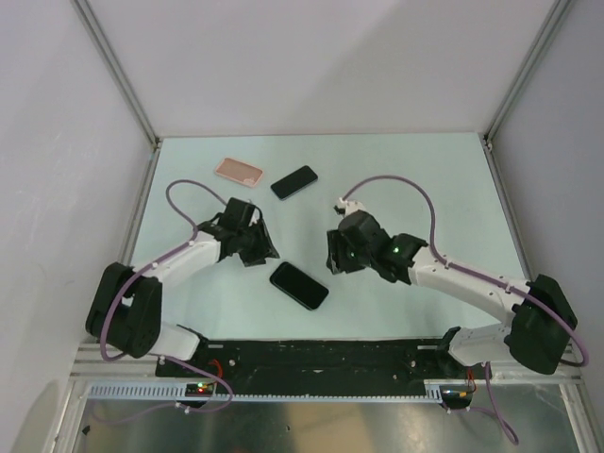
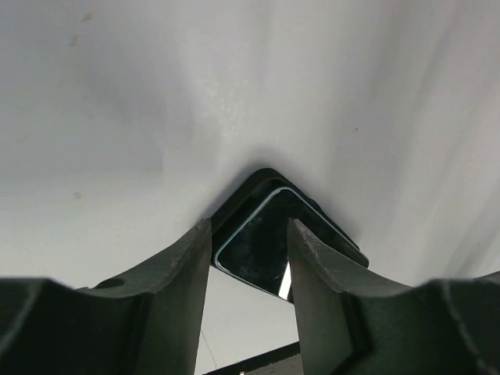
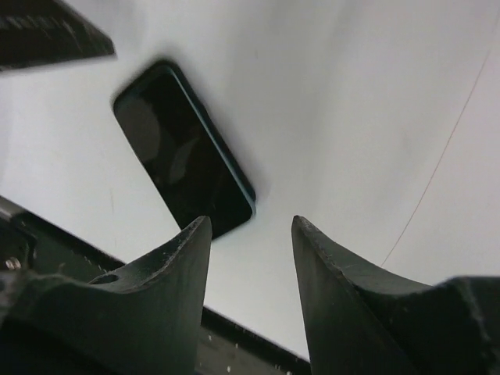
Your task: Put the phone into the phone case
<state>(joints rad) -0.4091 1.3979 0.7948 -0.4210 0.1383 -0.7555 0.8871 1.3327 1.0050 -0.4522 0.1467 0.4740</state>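
Note:
The salmon-pink phone case (image 1: 238, 171) lies flat at the back left of the table. One black phone (image 1: 293, 182) lies just right of it. A second black phone (image 1: 299, 285) lies near the front, between my two grippers. My left gripper (image 1: 263, 249) is open and empty, just left of this near phone, whose corner (image 2: 262, 246) shows between the fingers in the left wrist view. My right gripper (image 1: 332, 260) is open and empty just right of the same phone, which shows upper left (image 3: 183, 152) in the right wrist view. The case is out of both wrist views.
A black rail (image 1: 321, 357) runs along the table's near edge and also shows low in the right wrist view (image 3: 242, 344). White walls with metal posts (image 1: 113, 66) enclose the table on the left, back and right. Purple cables (image 1: 179, 193) loop over both arms.

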